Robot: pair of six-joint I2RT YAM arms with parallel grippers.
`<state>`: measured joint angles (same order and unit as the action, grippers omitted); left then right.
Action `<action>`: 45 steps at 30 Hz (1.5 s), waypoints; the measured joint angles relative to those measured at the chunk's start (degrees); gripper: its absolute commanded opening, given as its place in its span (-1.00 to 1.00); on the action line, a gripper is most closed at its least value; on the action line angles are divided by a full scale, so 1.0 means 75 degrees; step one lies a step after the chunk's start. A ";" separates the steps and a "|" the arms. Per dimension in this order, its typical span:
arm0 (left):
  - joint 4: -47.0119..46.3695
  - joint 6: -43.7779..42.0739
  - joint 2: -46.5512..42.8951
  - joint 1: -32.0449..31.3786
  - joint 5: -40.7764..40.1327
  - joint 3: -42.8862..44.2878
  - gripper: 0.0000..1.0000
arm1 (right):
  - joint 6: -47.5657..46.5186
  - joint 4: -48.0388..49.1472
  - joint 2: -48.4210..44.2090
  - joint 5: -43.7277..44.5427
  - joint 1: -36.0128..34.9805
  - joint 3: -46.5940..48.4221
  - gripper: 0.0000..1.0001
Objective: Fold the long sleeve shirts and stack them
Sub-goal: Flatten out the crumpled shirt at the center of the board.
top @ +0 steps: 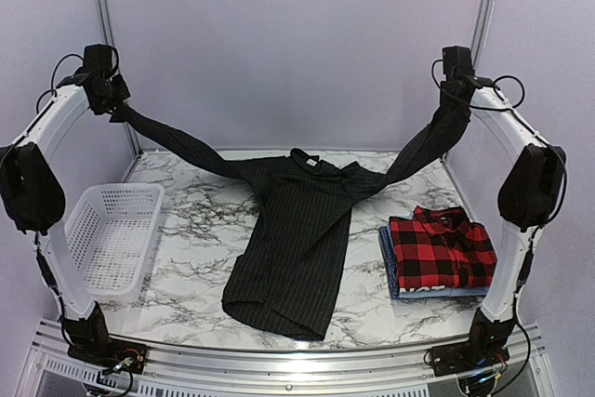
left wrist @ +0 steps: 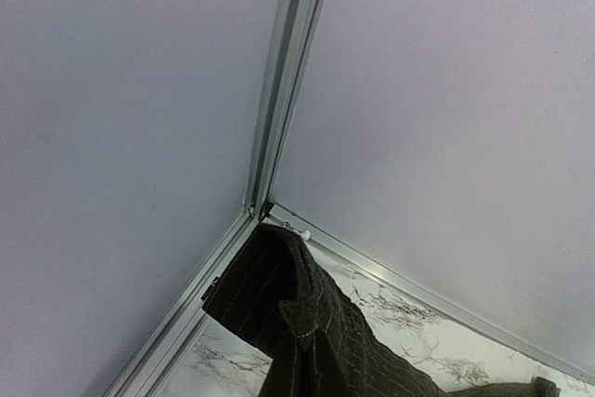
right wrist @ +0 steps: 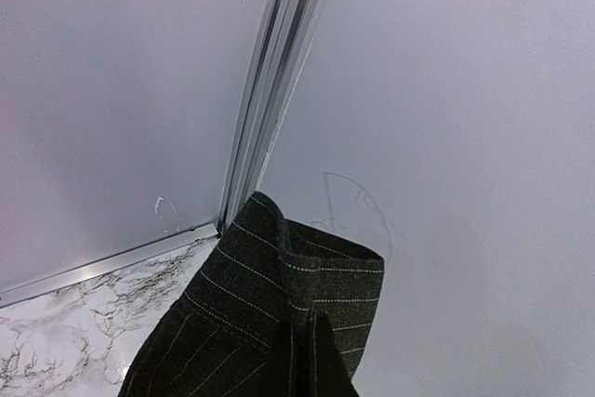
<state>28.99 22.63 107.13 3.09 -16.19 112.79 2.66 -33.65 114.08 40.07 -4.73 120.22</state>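
Note:
The black pinstriped long sleeve shirt (top: 296, 248) lies with its body on the marble table, collar toward the back. Both of its sleeves are lifted and stretched outward. My left gripper (top: 119, 107) is high at the left, shut on the left sleeve's cuff (left wrist: 279, 295). High at the right, my right gripper (top: 453, 95) is shut on the other cuff (right wrist: 288, 295). The fingers show in front of the cloth in both wrist views. A folded red-and-black plaid shirt (top: 442, 250) rests on a folded blue shirt (top: 388, 262) at the right of the table.
A white mesh basket (top: 110, 234) stands at the table's left side. Pale walls and metal corner posts (left wrist: 279, 109) close in the back and sides. Bare marble (top: 195, 220) shows between the basket and the black shirt.

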 measured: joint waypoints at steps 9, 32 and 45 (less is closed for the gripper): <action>0.0335 -0.0309 -0.0006 0.0146 -0.0262 0.0385 -0.86 | -0.0213 -0.0149 0.0020 0.0117 0.0050 0.0484 -1.00; 0.0347 -0.0303 0.0778 -0.1766 0.1492 -0.0382 -0.35 | -0.0093 -0.0035 -0.0093 -0.1399 -0.1166 -0.2078 0.11; 0.0385 -0.0178 0.0889 -0.3142 0.1306 -0.1466 0.24 | 0.0076 0.0323 -0.0239 -0.2739 -0.3337 -0.2538 -0.02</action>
<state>31.88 21.30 113.80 -20.47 -6.39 101.80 3.22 -31.22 112.29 19.53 -29.76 101.19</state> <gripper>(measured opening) 0.621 0.496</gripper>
